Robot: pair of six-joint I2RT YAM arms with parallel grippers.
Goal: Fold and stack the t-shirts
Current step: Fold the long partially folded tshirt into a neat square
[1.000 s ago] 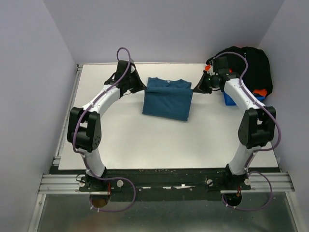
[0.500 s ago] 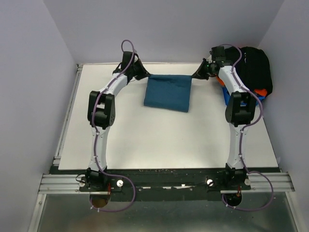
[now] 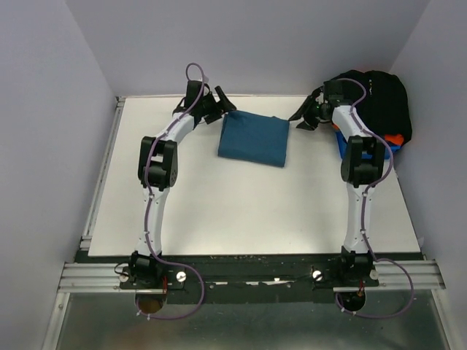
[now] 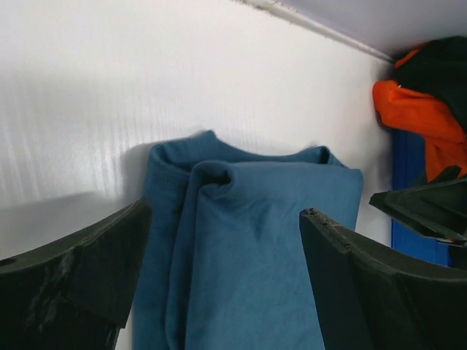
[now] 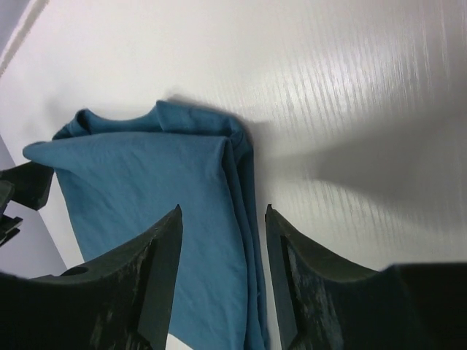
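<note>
Teal t-shirt (image 3: pixel 253 138) lies folded flat on table (image 3: pixel 219 211), far centre, between the two arms.
Left gripper (image 3: pixel 221 106) sits at its far-left corner, jaws spread wide, nothing in them.
Right gripper (image 3: pixel 304 121) is just off the far-right corner, jaws abt half apart, also empty. Its wrist view shows the cloth edge below the gap, not pinched afaict.

Handling: light, soft, limp knit with no stiffness, so prob sags and unfolds if lifted by one point. Matte, not slippery, not fragile. Should slide ok on the smooth table.

Grab pts: both far corners or both side edges at once, biting through all layers. The rolled fold near the collar in the left wrist view looks thick enough for a solid pinch.

Black t-shirt (image 3: pixel 376 98) and orange t-shirt (image 3: pixel 395 138) are heaped far right at the blue bin (image 4: pixel 410 246). They're bunched, so take the topmost wad.

Labels/writing: none readable. No logo or tag visible on cloth or bin.
</note>
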